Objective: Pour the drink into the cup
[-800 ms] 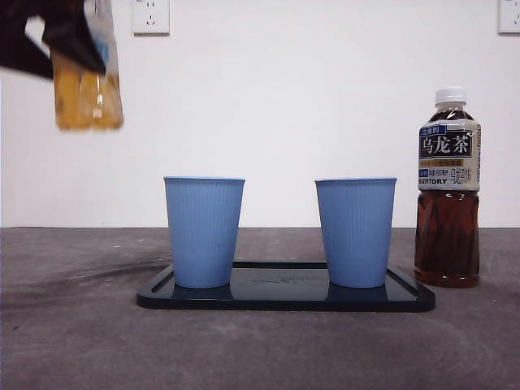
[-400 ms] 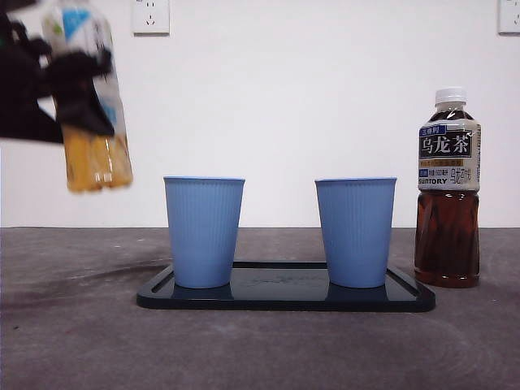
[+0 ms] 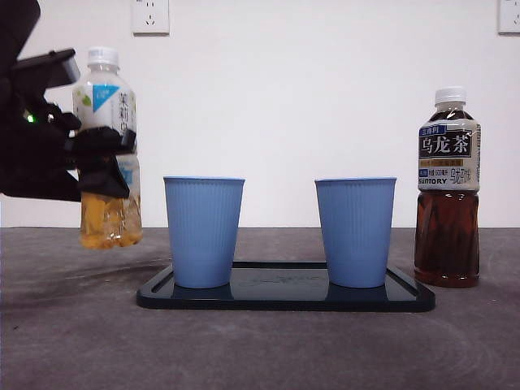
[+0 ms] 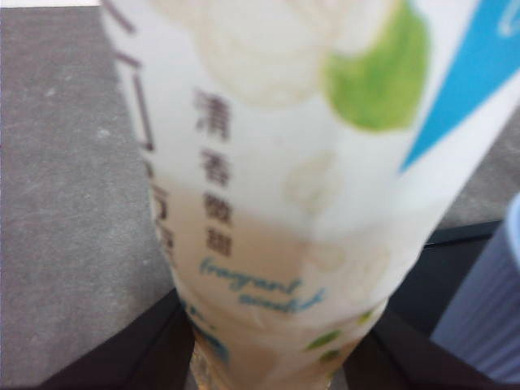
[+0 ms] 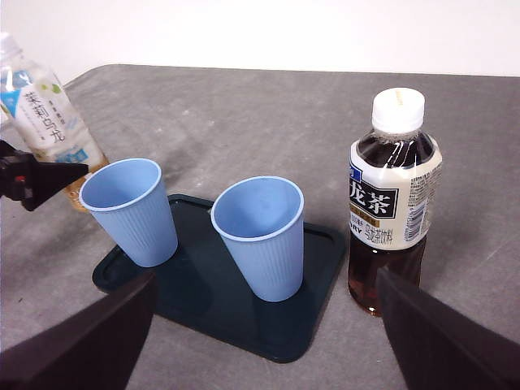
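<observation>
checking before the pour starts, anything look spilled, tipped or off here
Nothing stands out. Both blue cups stand upright on the dark tray, and they look empty in the right wrist view. The oolong tea bottle stands capped beside the tray. The left tool holds the capped jasmine tea bottle upright in the air, clear of the table. No spills show.

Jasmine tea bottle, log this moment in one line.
left pincer: shut on jasmine tea bottle | bottle: upright, capped, airborne beside left cup | right pincer: open, waiting

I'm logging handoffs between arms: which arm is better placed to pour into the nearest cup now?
Left. The left gripper is shut on the jasmine tea bottle, held upright in the air beside the nearer blue cup. The right gripper is open, holding nothing, back from the tray.
</observation>
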Tool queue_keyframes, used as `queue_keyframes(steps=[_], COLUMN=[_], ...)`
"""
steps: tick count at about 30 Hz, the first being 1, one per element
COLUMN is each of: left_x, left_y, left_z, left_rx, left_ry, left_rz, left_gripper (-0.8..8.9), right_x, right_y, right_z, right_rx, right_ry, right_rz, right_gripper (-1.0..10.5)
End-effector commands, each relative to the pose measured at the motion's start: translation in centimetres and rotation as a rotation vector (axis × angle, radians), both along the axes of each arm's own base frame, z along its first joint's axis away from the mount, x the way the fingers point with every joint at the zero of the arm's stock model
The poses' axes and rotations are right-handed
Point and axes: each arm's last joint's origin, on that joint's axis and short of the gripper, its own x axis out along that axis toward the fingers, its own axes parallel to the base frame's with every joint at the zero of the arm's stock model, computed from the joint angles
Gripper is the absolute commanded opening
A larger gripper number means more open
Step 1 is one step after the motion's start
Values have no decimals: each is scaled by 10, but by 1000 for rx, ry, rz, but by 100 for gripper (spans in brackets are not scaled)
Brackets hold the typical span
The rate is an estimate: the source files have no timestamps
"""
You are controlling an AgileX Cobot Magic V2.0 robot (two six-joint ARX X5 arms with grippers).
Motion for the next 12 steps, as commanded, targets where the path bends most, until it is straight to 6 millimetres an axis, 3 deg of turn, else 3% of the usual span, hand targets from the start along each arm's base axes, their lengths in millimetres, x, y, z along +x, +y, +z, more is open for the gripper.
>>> queue_keyframes(steps=[1, 12], left_x=[8, 17], left_y=[-1, 2], left_z=[1, -12], left_rx=[-6, -12], left_ry=[-53, -37], left_rz=[2, -5], left_gripper=[181, 181], right_x=[-1, -1], right_y=[0, -1], right_z=[6, 6], right_rx=[21, 14], right_ry=[-15, -19], right_rz=[1, -17], right_gripper=[430, 430])
